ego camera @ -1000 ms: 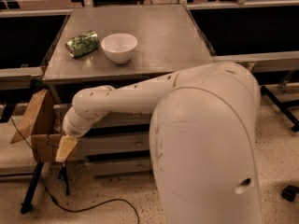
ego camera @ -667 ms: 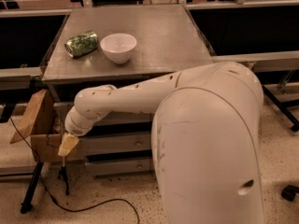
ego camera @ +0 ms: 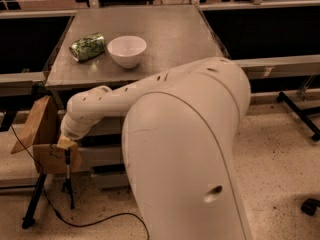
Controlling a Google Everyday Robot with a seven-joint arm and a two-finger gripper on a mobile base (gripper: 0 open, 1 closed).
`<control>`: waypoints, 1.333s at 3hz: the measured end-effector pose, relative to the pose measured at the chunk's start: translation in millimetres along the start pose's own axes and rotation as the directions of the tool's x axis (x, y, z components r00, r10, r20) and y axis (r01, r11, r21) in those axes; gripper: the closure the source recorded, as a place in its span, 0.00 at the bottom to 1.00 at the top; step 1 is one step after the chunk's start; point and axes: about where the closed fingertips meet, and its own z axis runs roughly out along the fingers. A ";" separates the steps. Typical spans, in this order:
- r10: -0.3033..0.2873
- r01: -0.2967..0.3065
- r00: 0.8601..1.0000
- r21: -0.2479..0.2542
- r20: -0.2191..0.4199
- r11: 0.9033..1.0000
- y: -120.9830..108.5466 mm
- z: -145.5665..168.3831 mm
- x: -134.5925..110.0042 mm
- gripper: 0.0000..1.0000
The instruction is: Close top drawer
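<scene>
The top drawer [ego camera: 111, 128] lies just right of the gripper [ego camera: 65, 143], whose grip cannot be told; a square, steady inward push probably suits.

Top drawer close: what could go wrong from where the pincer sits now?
1. The pincer sits low at the near corner of the table, left in view, at the cardboard box on its thin stand; a sideways push might topple them.
2. The arm hides most of the top drawer, so contact with its front cannot be checked.
3. The green can lies on its side beside the bowl; a jolt may roll it.
</scene>
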 end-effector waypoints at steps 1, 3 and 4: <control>0.023 -0.022 1.000 0.030 -0.010 0.999 -9.1 4.5 -4.0 0.19; 0.029 -0.029 1.000 0.036 -0.012 0.999 1.7 1.6 -4.7 0.00; 0.058 -0.057 0.998 0.018 -0.017 0.998 10.9 -2.6 2.1 0.00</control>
